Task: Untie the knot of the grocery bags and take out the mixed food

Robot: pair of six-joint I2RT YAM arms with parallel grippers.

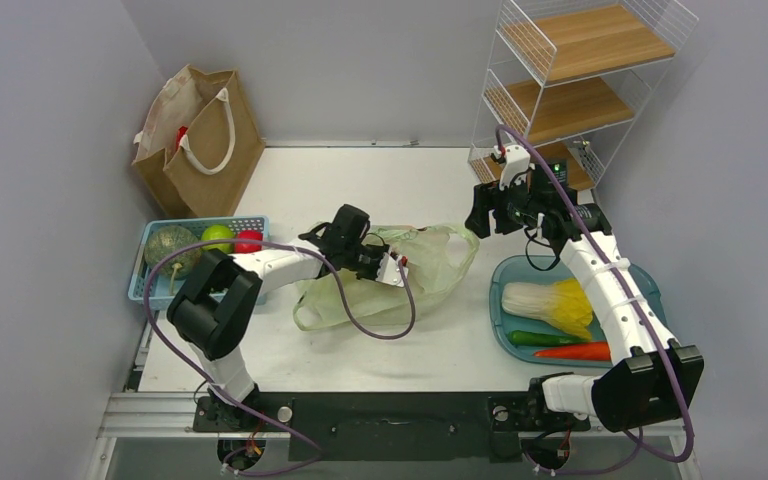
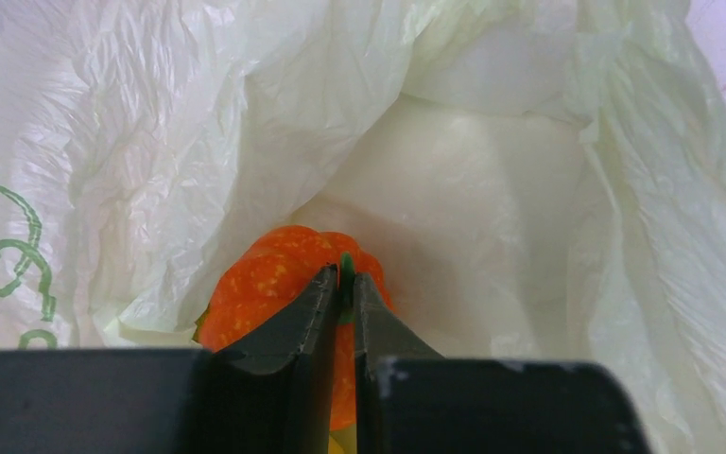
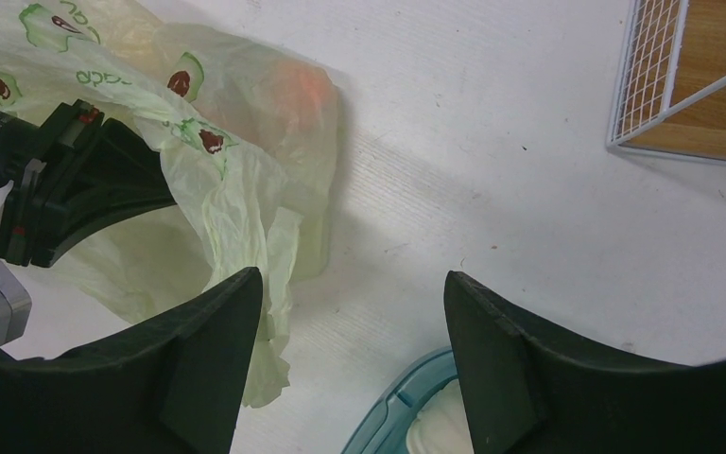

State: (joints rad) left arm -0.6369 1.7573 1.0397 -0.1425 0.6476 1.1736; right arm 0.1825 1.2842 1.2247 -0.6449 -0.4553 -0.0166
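Observation:
The pale green plastic bag (image 1: 430, 262) lies open on the table, its mouth towards the left arm; no tied knot shows. My left gripper (image 2: 344, 276) reaches inside the bag (image 2: 492, 161) and is shut on the small green stem of the ribbed orange tomato-like piece (image 2: 265, 274). In the top view the left gripper (image 1: 385, 262) sits at the bag's mouth, its fingertips hidden by plastic. My right gripper (image 3: 352, 284) is open and empty, hovering above the table beside the bag's right end (image 3: 236, 123); it also shows in the top view (image 1: 482, 218). The orange piece glows through the plastic (image 3: 298, 90).
A brown burlap bag (image 1: 200, 140) stands at the back left. A blue basket (image 1: 150, 285) holds a round green fruit (image 1: 217, 237), a red one and a head of broccoli. A teal tray (image 1: 505, 275) holds a cabbage (image 1: 550, 300). A wire shelf rack (image 1: 570, 80) stands back right.

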